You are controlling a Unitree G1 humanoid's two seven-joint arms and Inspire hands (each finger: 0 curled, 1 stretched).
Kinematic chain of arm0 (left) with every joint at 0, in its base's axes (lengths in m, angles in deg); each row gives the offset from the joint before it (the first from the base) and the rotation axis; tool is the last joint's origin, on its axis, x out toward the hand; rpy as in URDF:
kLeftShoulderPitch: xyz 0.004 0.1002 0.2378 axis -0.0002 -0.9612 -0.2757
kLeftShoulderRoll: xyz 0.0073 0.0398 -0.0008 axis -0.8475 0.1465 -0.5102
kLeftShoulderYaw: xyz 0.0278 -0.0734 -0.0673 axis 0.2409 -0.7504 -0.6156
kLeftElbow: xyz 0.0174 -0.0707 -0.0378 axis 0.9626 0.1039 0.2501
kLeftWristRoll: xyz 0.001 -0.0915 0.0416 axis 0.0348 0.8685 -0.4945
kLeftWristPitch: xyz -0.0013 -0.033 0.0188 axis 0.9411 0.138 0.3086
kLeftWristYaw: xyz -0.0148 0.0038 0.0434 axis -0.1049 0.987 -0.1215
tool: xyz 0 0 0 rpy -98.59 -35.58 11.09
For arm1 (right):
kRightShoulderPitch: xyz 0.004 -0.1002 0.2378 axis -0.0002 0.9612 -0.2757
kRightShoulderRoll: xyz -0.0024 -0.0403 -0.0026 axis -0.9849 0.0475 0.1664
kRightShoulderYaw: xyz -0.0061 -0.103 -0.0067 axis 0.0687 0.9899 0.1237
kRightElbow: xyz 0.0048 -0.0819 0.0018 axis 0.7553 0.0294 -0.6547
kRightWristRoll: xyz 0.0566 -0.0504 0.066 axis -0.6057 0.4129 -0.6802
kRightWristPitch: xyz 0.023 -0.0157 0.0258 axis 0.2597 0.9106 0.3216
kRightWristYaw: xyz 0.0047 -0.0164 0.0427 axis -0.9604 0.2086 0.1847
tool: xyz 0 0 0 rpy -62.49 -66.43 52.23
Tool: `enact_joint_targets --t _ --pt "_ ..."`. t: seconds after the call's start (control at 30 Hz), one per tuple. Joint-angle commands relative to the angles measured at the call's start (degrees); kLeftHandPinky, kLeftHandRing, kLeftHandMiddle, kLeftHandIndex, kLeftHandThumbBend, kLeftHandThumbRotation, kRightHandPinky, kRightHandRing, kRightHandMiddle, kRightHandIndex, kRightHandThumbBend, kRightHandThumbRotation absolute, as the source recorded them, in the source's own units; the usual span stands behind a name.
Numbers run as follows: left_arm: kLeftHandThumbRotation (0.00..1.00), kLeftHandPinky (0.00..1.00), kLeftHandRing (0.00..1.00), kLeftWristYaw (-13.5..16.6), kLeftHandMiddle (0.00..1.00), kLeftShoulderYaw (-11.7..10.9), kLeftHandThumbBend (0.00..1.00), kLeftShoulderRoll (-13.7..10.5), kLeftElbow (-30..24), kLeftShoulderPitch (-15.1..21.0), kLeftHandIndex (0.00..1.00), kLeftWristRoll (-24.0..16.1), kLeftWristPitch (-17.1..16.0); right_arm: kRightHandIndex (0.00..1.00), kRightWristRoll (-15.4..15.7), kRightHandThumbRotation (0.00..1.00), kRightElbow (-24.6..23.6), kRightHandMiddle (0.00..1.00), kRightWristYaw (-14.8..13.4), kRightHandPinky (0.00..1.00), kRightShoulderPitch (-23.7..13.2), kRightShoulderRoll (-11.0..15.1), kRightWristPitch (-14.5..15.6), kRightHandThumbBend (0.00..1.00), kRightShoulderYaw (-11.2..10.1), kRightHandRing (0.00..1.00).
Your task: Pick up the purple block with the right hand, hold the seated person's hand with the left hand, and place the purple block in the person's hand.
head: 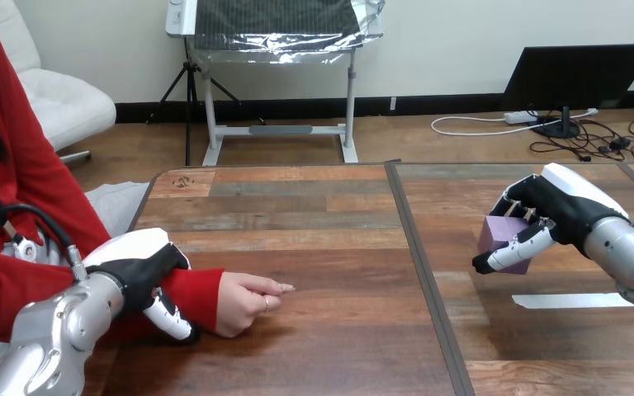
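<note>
1. Gripping purple block (499, 237) in curled right hand (555, 213), above table (314, 247) at 3 o'clock.
2. Clamping person's wrist (198, 299) with left hand (139, 268), 8 o'clock.
3. Likely light, rigid, smooth-faced: pinch opposite flat faces, avoid corners.

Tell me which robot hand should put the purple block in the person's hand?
Probably the right hand: its fingers curl round the purple block. The left hand is over the person's sleeve.
</note>
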Motion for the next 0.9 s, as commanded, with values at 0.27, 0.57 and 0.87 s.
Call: enact_joint_targets --t 0.27,0.57,0.87 --pt "0.00 0.26 0.34 0.24 0.44 0.09 0.73 0.37 -1.27 -1.96 0.45 3.66 -1.35 0.50 -1.04 0.00 -1.98 0.48 -0.54 0.39 -4.59 0.31 -1.22 0.83 -1.18 0.43" --pt "0.00 0.24 0.31 0.20 0.41 -1.37 0.72 0.11 -3.53 -2.40 0.44 5.69 -1.27 0.49 -1.34 0.00 -2.12 0.48 -0.19 0.39 -4.66 0.14 -1.02 0.82 -1.38 0.43" --pt "0.00 0.23 0.30 1.02 0.39 -3.21 0.71 -0.59 -6.82 -3.18 0.44 7.58 -1.81 0.50 -1.42 0.00 -2.22 0.48 -0.50 0.40 -4.68 -0.24 -0.31 0.82 -1.44 0.44"
